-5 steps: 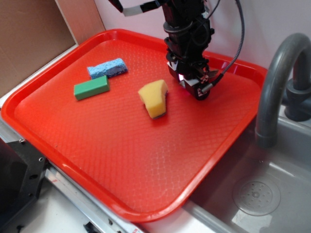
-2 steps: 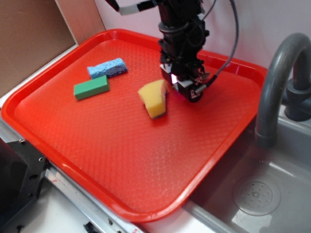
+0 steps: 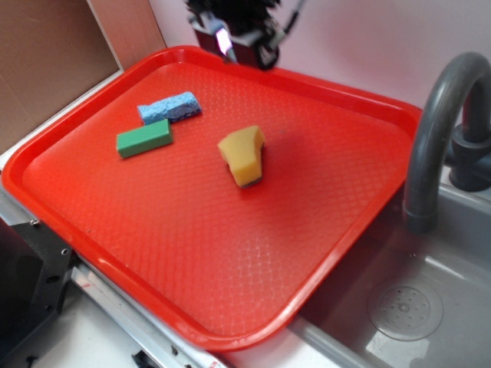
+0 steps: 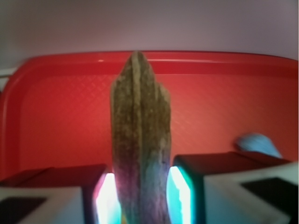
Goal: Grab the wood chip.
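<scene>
the chip (image 4: 140,140) sits clamped between the gripper's (image 4: 140,196) two fingers (image 4: 187,186), its long axis running straight out ahead of them, pointed end forward. the gripper (image 3: 238,38) hangs high above the tray's (image 3: 345,100) far edge, sponge (image 3: 244,156) well below and toward the camera. the grab looks done.

We see a yellow sponge (image 3: 243,156) mid-tray (image 3: 192,253), a green block (image 3: 143,139) and blue sponge (image 3: 169,107) far left.
</scene>
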`<state>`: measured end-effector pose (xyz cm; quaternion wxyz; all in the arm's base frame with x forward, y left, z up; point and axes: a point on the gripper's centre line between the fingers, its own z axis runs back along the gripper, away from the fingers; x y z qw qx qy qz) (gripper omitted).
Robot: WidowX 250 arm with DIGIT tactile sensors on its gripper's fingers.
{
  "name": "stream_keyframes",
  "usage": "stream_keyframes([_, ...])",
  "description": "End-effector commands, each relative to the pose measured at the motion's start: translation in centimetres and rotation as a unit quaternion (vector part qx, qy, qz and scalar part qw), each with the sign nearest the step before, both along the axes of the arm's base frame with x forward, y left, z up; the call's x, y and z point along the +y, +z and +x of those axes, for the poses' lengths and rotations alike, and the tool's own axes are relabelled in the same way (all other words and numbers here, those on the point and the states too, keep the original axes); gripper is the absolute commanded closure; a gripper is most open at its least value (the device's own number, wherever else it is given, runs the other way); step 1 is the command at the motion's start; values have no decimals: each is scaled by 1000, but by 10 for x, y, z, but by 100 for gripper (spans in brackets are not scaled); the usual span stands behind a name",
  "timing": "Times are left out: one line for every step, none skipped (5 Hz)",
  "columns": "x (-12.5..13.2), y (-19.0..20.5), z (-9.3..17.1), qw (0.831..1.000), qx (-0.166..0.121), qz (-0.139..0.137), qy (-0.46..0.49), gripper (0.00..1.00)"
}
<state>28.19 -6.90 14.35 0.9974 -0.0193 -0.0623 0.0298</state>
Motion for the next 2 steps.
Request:
stream_keyframes([13,54,-53,995,-5,-41,87,100])
stream_keyframes([21,52,-60,996,11,-56,68,100])
